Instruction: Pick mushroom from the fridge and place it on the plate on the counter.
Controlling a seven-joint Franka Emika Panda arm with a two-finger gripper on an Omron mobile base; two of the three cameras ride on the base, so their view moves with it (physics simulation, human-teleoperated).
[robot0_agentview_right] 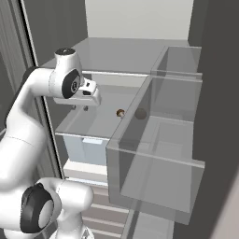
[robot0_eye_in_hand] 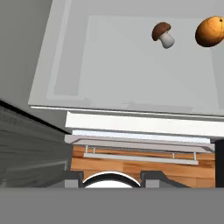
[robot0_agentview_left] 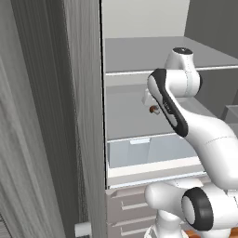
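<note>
- Nothing of the task looked done: the mushroom (robot0_eye_in_hand: 163, 34) lay untouched on the fridge shelf (robot0_eye_in_hand: 131, 74), upper right of the hand view, just beside an orange ball (robot0_eye_in_hand: 210, 31).
- Gripper (robot0_agentview_right: 80, 108) hung above the shelf, left of centre in the right base view, jaws wide open and holding nothing.
- Left to do, I judged: reach, grasp, carry to the plate.
- Room was tight: door bins (robot0_agentview_right: 158, 154) crowded the right, the fridge door panel (robot0_agentview_left: 46, 116) walled the left.
</note>
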